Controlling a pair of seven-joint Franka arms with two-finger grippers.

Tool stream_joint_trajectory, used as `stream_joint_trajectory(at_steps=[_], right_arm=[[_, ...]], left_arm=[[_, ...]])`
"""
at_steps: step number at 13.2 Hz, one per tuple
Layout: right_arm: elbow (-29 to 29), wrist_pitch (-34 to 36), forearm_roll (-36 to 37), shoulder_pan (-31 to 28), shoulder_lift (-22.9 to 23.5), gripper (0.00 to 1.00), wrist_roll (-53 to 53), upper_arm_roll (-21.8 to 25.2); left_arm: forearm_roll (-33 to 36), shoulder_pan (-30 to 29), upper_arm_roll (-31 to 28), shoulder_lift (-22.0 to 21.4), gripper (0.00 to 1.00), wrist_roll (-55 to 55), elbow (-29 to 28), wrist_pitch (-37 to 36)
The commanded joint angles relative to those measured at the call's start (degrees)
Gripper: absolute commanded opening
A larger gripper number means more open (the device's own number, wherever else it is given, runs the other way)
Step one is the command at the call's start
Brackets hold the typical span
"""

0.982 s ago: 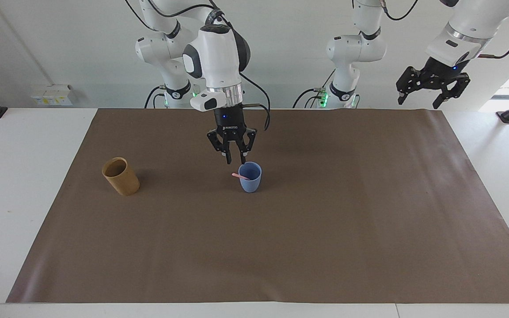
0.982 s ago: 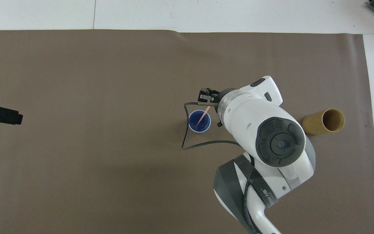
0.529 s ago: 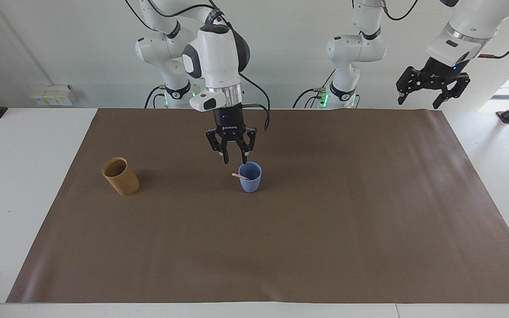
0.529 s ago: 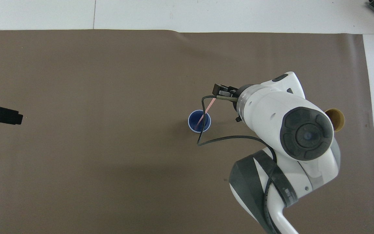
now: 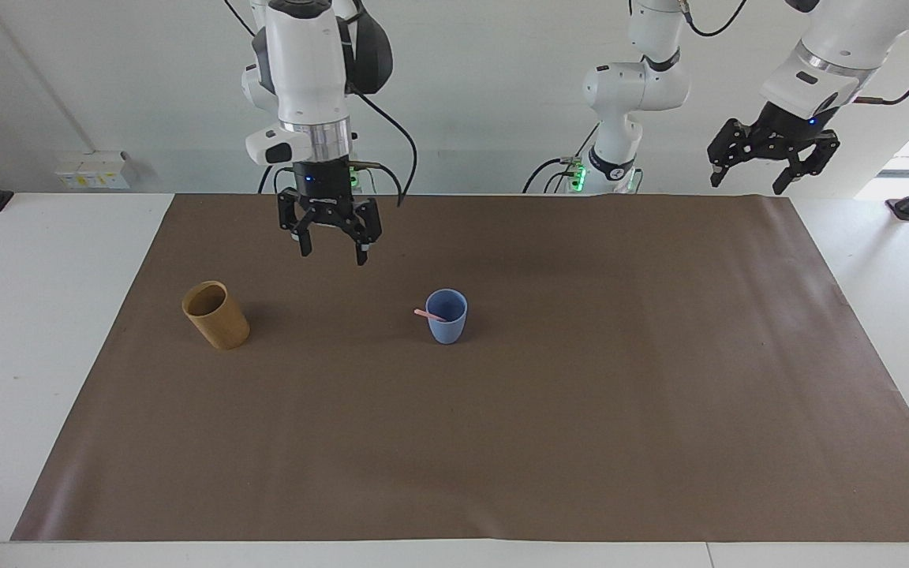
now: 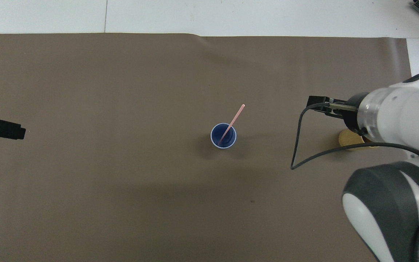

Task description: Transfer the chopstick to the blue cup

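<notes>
The tan cup [image 5: 216,315] stands toward the right arm's end of the mat [image 5: 581,442], well apart from the blue cup [image 5: 447,316]. The right gripper [image 5: 331,248] hangs open and empty above the mat, between the two cups and higher than both. One chopstick [image 6: 231,124] sits in the blue cup near the mat's middle, its foot at the bottom and its upper part leaning over the rim, tilted toward the right arm's end and away from the robots. The left gripper [image 5: 772,168] waits raised and open over the mat at its own end of the table.

The risk, as I judge it, lies in that lean: the stick pokes well past the rim of a small, light tumbler, so a brush from the arm or its trailing cable [image 6: 296,145] could tip the cup or flick the stick out. If more sticks are due, dropping one onto the leaning one could knock it loose.

A second ago the right gripper stood well above the blue cup's rim; now it is lifted and swung toward the tan cup. Cup and stick have not shifted, nor has the left gripper.
</notes>
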State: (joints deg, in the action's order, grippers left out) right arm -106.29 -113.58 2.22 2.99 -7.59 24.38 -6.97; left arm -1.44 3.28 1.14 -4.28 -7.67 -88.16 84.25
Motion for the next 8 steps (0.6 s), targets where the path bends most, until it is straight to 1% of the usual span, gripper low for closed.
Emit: stream_joint_trajectory(at_steps=[1, 2, 4, 5, 8], right_arm=[[6.42, 9.21, -1.78, -3.76, 0.73, 1.0, -8.87, -0.24], [9.5, 12.91, -1.69, -4.65, 1.96, 1.0, -11.08, -0.06], [16.7, 19.94, -0.9, -4.66, 5.9, 1.0, -11.55, 0.03], [17.95, 22.07, -0.81, -4.66, 7.05, 1.0, -11.63, 0.03], [18.58, 22.79, -1.6, -4.92, 7.42, 1.0, -12.59, 0.11]], left_arm=[[-0.41, -0.91, 0.35, -1.6, 1.0, -0.15, -1.75, 0.22], [-0.41, -0.91, 0.35, -1.6, 1.0, -0.15, -1.75, 0.22], [-0.41, -0.91, 0.35, -1.6, 1.0, -0.15, -1.75, 0.22], [-0.41, -0.91, 0.35, -1.6, 1.0, -0.15, -1.75, 0.22], [-0.41, -0.91, 0.35, -1.6, 1.0, -0.15, -1.75, 0.22]])
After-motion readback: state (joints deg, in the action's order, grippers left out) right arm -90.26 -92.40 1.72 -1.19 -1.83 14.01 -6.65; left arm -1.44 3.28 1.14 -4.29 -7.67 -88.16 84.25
